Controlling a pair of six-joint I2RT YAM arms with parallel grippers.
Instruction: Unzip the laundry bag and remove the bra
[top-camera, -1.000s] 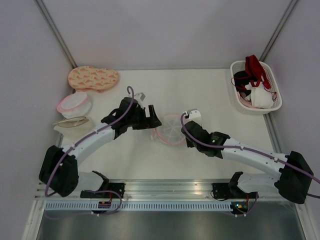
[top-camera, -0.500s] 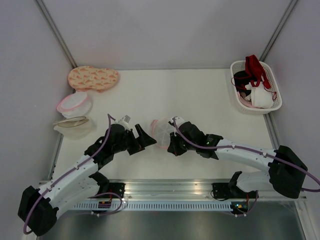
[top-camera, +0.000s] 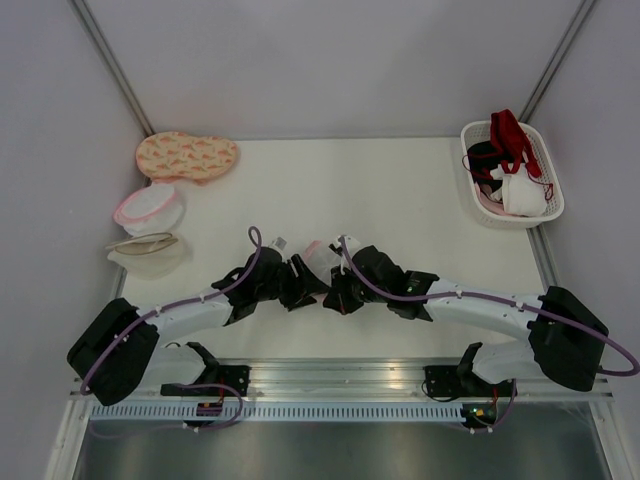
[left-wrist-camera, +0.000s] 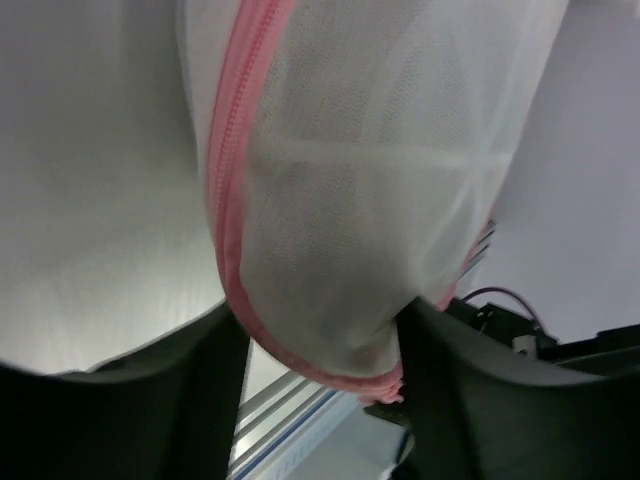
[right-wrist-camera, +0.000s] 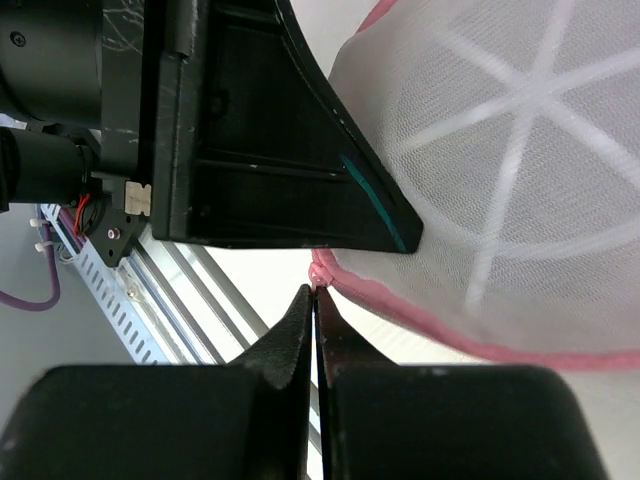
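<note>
The laundry bag (top-camera: 318, 252), see-through white mesh with a pink zipper rim, sits lifted and tilted between both grippers near the table's front middle. My left gripper (top-camera: 305, 285) is closing on the bag's lower edge; in the left wrist view the mesh (left-wrist-camera: 340, 200) bulges between its two dark fingers (left-wrist-camera: 205, 390). My right gripper (right-wrist-camera: 315, 290) is shut on the pink zipper pull (right-wrist-camera: 319, 272) at the bag's rim (right-wrist-camera: 520, 170). The left gripper's finger (right-wrist-camera: 270, 150) sits just above it. The bra does not show clearly; the mesh only looks faintly grey inside.
A white basket (top-camera: 478, 132) with red, black and white garments stands at the back right. At the left edge lie a fuller pink-rimmed bag (top-camera: 148, 208), a beige-rimmed mesh bag (top-camera: 145, 245) and an orange patterned piece (top-camera: 187, 156). A metal rail (top-camera: 330, 375) runs along the front.
The right gripper pulled the bag left and toward the front. The left arm drew back, then swung in and began closing on the bag's edge beside the right gripper.
</note>
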